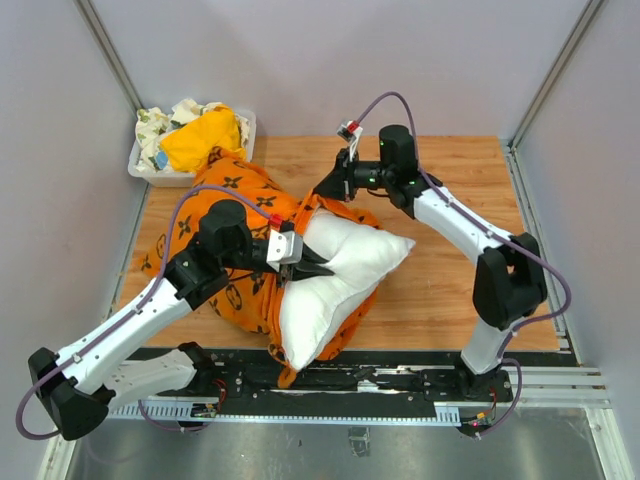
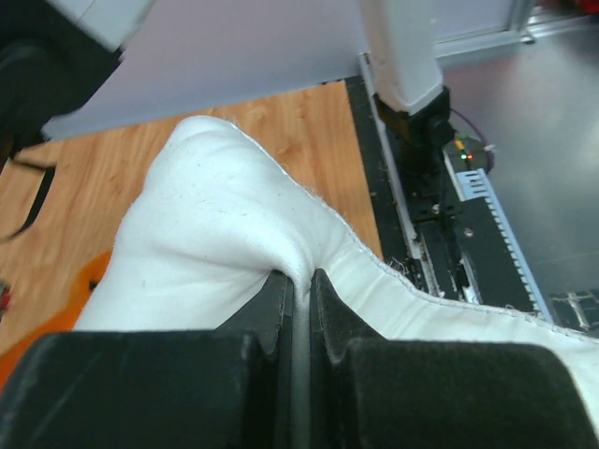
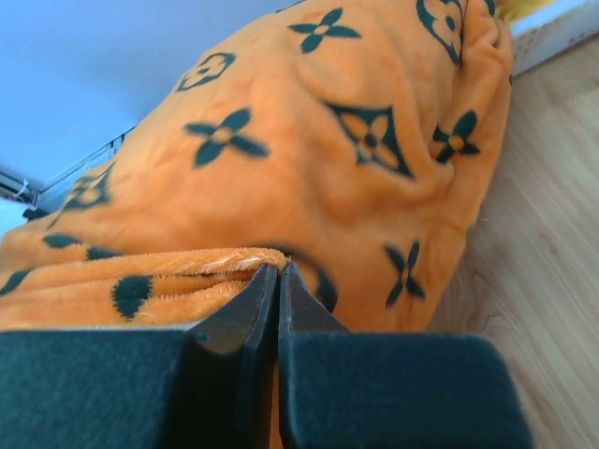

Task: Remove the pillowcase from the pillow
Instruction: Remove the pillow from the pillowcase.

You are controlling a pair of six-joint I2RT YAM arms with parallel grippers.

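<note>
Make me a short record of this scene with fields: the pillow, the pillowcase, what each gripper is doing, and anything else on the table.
pillow: white, only partly out of its case, near middle of the table
pillowcase: orange with black print, bunched left of and behind the pillow, wrapping its left side
left gripper: shut on a fold of the pillow
right gripper: shut on the pillowcase hem
bin: far left corner, yellow cloth inside
progress: pillowcase not fully off

Cameras: one overhead, two wrist-mounted.
Overhead looks down from behind the arms (image 1: 130,335). Each wrist view sits close behind its own fingers: left gripper (image 2: 299,281) against the pillow (image 2: 215,215), right gripper (image 3: 278,273) against the pillowcase (image 3: 309,159). Overhead shows both.
</note>
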